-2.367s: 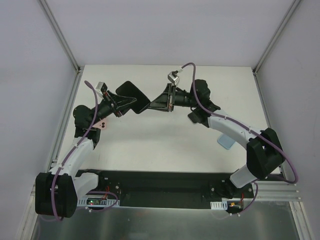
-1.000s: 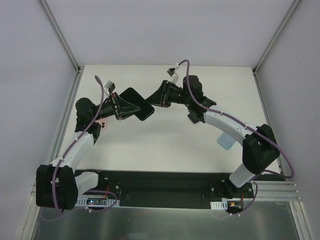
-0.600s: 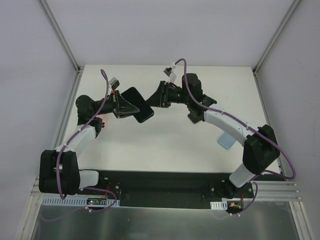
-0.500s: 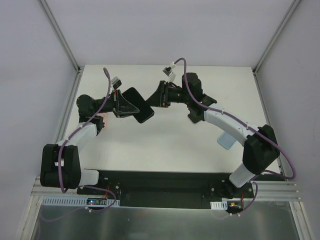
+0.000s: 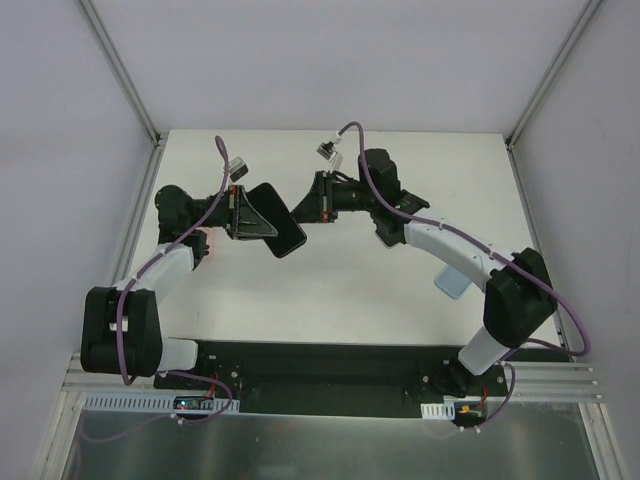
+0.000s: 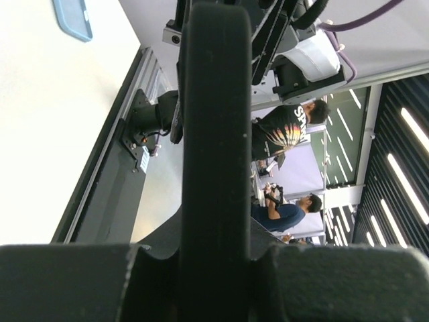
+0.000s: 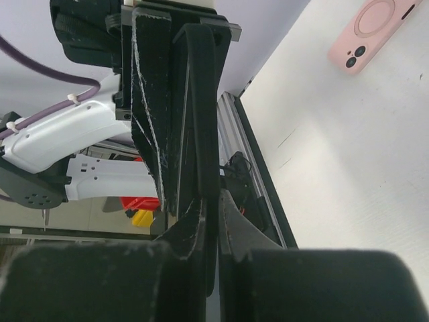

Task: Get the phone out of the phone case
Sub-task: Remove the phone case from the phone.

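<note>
A black phone in a black case (image 5: 278, 228) hangs in the air above the table between both arms. My left gripper (image 5: 248, 212) is shut on its left side. In the left wrist view the thick black body (image 6: 214, 134) stands edge-on between my fingers (image 6: 216, 268). My right gripper (image 5: 300, 207) meets it from the right. In the right wrist view a thin black edge (image 7: 201, 100) is pinched between my shut fingers (image 7: 212, 228). I cannot tell whether that edge is the case's lip or the phone itself.
A pink phone case (image 7: 367, 33) lies on the white table (image 5: 330, 290), mostly under my left arm in the top view. A light blue case (image 5: 452, 282) lies at the right beside my right arm; it also shows in the left wrist view (image 6: 70, 17).
My right gripper has come left from a gap onto the phone's right edge. Both grippers have then moved slightly down, and the phone's lower end has swung down.
</note>
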You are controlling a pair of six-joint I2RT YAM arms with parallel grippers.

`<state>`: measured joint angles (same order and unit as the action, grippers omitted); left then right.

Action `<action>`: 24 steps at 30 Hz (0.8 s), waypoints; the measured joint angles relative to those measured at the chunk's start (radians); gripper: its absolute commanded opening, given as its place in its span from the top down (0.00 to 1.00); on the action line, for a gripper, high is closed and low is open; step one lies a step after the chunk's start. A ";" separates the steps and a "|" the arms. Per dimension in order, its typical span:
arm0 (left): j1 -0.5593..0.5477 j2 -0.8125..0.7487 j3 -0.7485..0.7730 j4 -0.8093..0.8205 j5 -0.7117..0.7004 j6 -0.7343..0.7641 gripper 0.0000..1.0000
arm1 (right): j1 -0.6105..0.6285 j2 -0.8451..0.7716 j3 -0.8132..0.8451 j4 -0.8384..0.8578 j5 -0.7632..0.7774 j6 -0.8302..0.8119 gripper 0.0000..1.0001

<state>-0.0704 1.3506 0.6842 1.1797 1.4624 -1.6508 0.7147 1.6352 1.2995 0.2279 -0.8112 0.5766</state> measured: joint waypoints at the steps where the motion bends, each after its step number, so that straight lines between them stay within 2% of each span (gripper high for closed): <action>1: 0.000 -0.017 0.003 -0.069 0.001 0.057 1.00 | 0.002 -0.004 -0.007 0.003 0.003 -0.002 0.99; 3: -0.002 -0.045 0.012 -0.202 0.005 0.156 1.00 | 0.010 -0.022 -0.032 0.008 0.026 -0.007 0.99; 7: -0.015 -0.074 0.032 -0.414 0.006 0.313 0.83 | 0.022 -0.062 -0.084 0.014 0.084 -0.013 0.99; 9: -0.022 -0.074 0.036 -0.472 0.003 0.357 0.77 | 0.028 -0.084 -0.113 0.014 0.123 -0.013 0.99; 10: -0.026 -0.074 0.037 -0.498 -0.004 0.377 0.77 | 0.031 -0.094 -0.127 0.013 0.146 -0.012 0.99; 13: -0.043 -0.071 0.045 -0.556 -0.062 0.425 0.71 | 0.058 -0.112 -0.166 0.007 0.210 -0.003 0.99; 14: -0.048 -0.070 0.045 -0.567 -0.077 0.438 0.64 | 0.065 -0.114 -0.174 0.006 0.222 0.001 0.99; 16: -0.061 -0.062 0.048 -0.594 -0.107 0.461 0.59 | 0.087 -0.122 -0.198 0.005 0.259 0.010 0.99; 21: -0.084 -0.054 0.049 -0.634 -0.141 0.489 0.37 | 0.093 -0.137 -0.241 0.000 0.328 0.025 0.99; 24: -0.094 -0.048 0.049 -0.648 -0.158 0.496 0.35 | 0.096 -0.140 -0.263 0.000 0.356 0.032 0.99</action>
<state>-0.1642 1.3029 0.7334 0.5320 1.3048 -1.1549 0.8104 1.4948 1.0367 0.2279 -0.4557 0.6086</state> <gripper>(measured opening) 0.630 0.050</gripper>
